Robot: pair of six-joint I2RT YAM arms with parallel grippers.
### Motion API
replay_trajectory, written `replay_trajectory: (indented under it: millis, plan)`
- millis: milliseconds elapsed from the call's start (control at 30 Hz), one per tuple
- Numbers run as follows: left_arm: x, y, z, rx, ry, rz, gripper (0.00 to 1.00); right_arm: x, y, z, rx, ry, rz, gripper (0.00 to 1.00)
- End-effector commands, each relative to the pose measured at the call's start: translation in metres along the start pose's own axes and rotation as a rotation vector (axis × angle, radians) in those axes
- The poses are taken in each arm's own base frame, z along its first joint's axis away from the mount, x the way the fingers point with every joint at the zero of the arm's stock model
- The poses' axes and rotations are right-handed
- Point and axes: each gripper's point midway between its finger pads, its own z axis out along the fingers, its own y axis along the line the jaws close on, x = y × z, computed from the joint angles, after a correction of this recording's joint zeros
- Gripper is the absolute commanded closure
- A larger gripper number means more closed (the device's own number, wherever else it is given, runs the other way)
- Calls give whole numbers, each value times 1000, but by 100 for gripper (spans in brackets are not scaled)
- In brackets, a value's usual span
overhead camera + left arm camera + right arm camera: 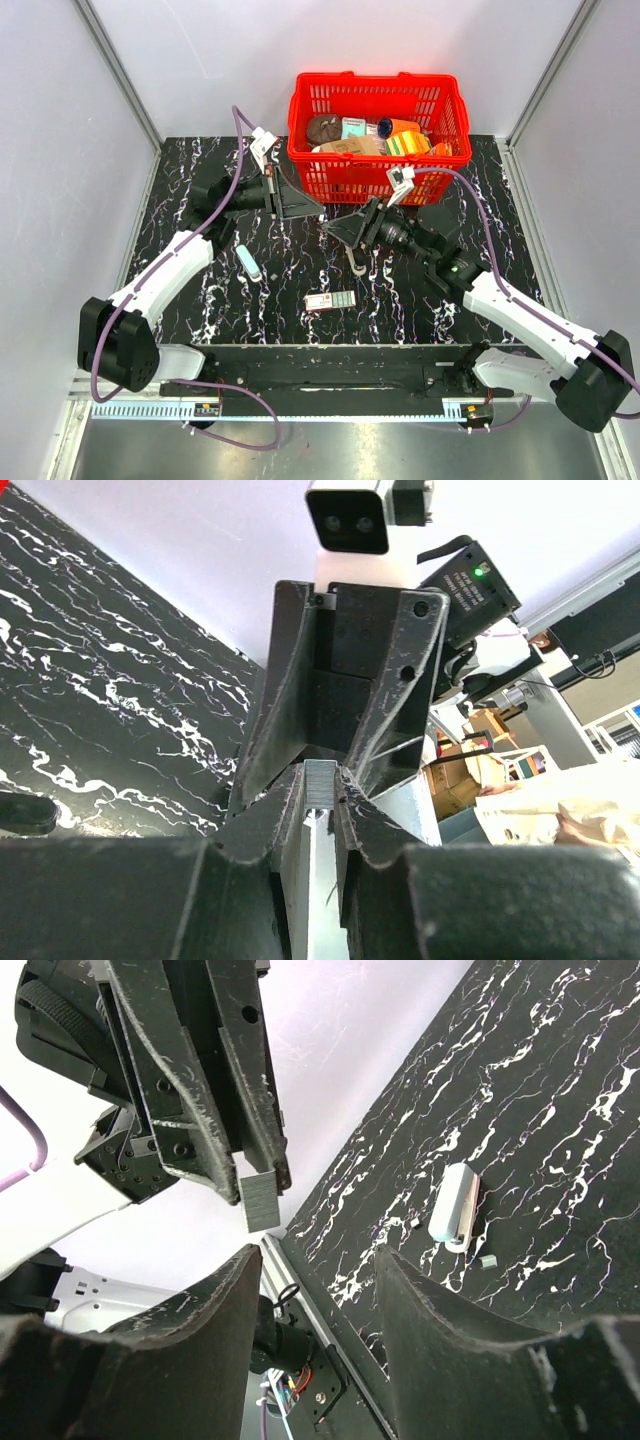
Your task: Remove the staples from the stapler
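My left gripper (313,211) is shut on a short grey strip of staples (320,783), pinched at its fingertips. The strip also shows in the right wrist view (260,1203), sticking out below the left fingers (205,1110). My right gripper (337,229) is open and empty and faces the left gripper tip to tip, its fingers (285,680) standing either side of the strip. A small slim object with pale metal parts, apparently the stapler (356,261), lies on the table just below the right gripper. Its dark end is at the left edge of the left wrist view.
A red basket (372,172) of packets stands at the back behind both grippers. A pale blue pill-shaped object (249,262) (454,1207) lies left of centre. A flat red-and-white box (330,301) lies nearer. Small grey bits (488,1259) lie by the pill shape.
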Motion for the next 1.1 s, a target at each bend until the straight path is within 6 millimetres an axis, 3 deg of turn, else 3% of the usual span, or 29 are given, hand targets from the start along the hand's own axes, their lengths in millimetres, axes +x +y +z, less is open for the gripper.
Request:
replay_trajectory:
  millis: [0,667,1067]
  plan:
    - [-4,-16,-2,53,-10,43,100,-27,32,5,-107,-64,-15,46]
    - [-2,-8,-1,40,-12,22,100,-33,41,10,-162,-88,-28,50]
    - [1,-5,-1,39,-6,11,100,-36,44,15,-177,-94,-28,63]
